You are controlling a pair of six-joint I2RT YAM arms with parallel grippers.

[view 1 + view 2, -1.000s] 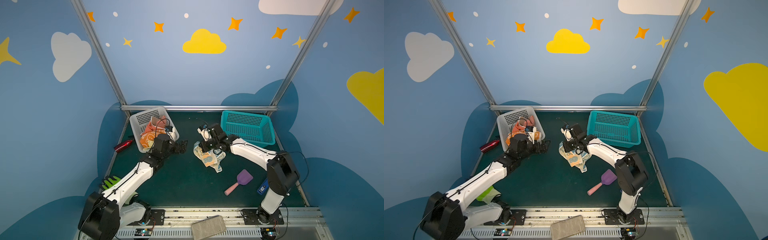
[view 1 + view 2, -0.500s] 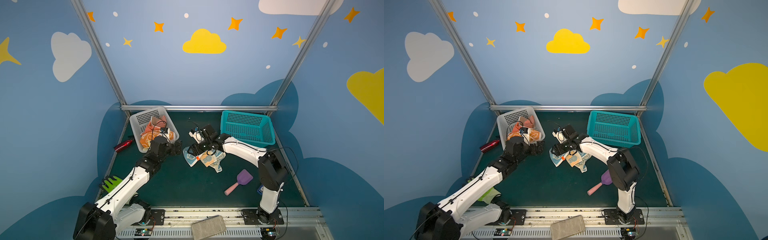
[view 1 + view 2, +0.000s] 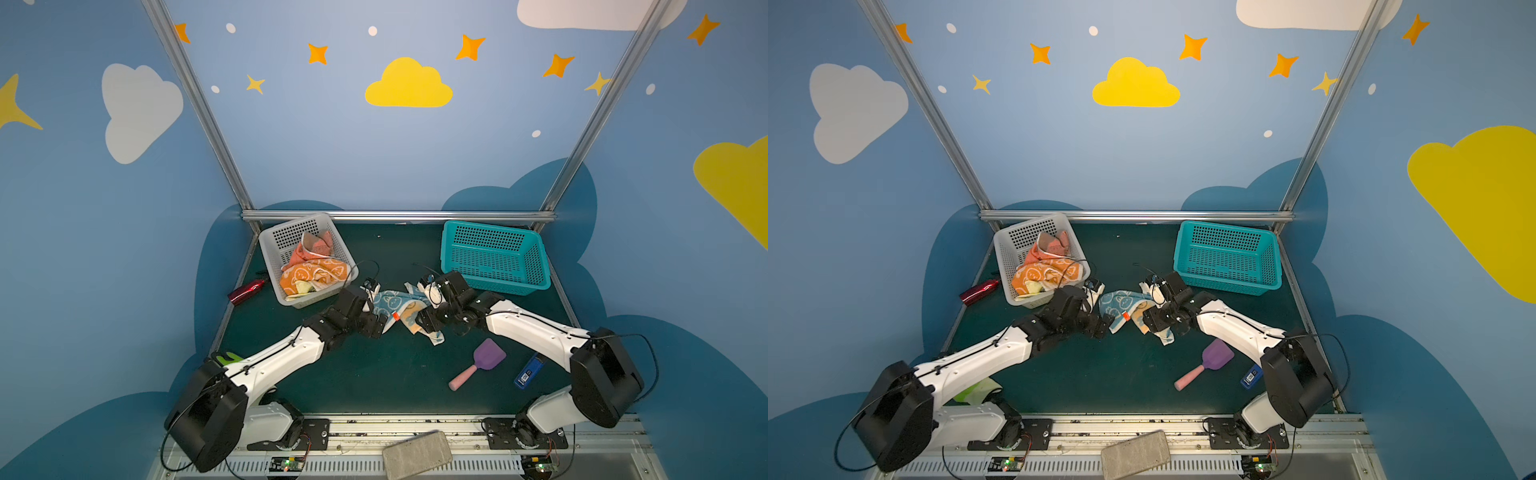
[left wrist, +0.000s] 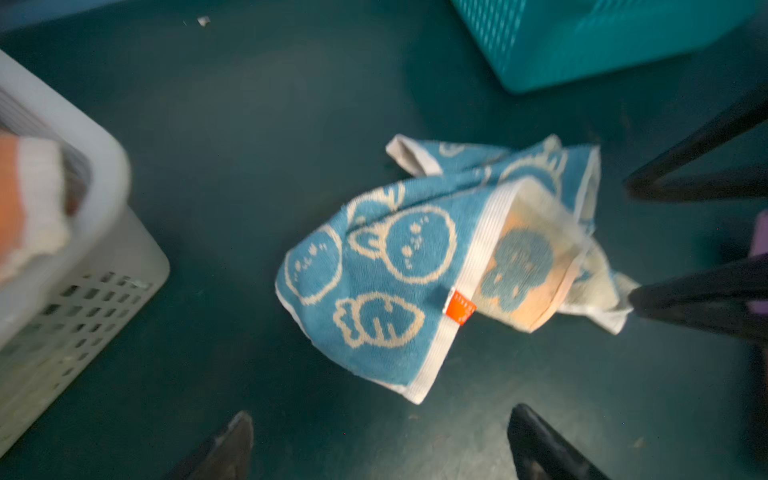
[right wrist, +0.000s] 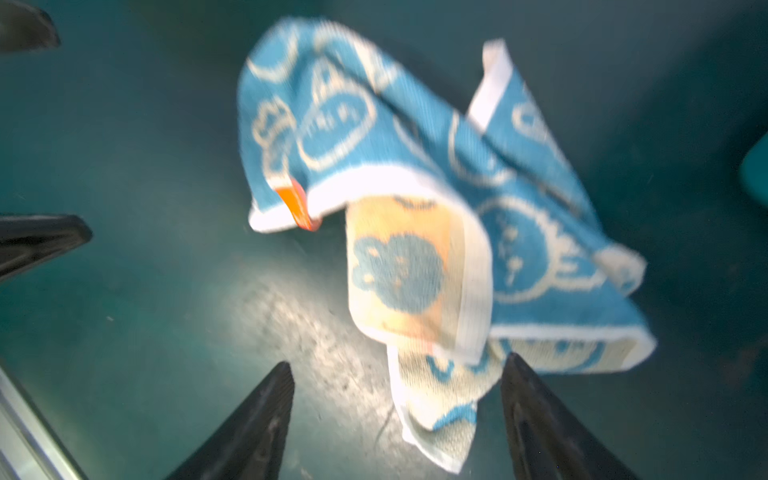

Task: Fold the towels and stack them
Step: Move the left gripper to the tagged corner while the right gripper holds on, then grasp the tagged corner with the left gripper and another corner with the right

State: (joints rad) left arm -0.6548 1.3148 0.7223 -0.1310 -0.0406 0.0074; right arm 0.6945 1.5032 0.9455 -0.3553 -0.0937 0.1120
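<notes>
Right pincer (image 5: 397, 361) has let go: jaws wide, empty. The blue rabbit towel (image 3: 392, 305) now lies crumpled on the tabletop (image 3: 374, 374), centre of both top views. Left pincer (image 4: 382, 413), also wide and empty, has closed in beside it; probably a two-corner regrasp for spreading comes next.

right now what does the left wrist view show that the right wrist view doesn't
Only the left wrist view: the white perforated plastic basket holding an orange cloth. Only the right wrist view: a strip of pale metal rail. Both: the crumpled blue terry towel with white cartoon rabbits and its orange tag, lying on the dark green table, with the left gripper and right gripper open, neither gripping it.
</notes>
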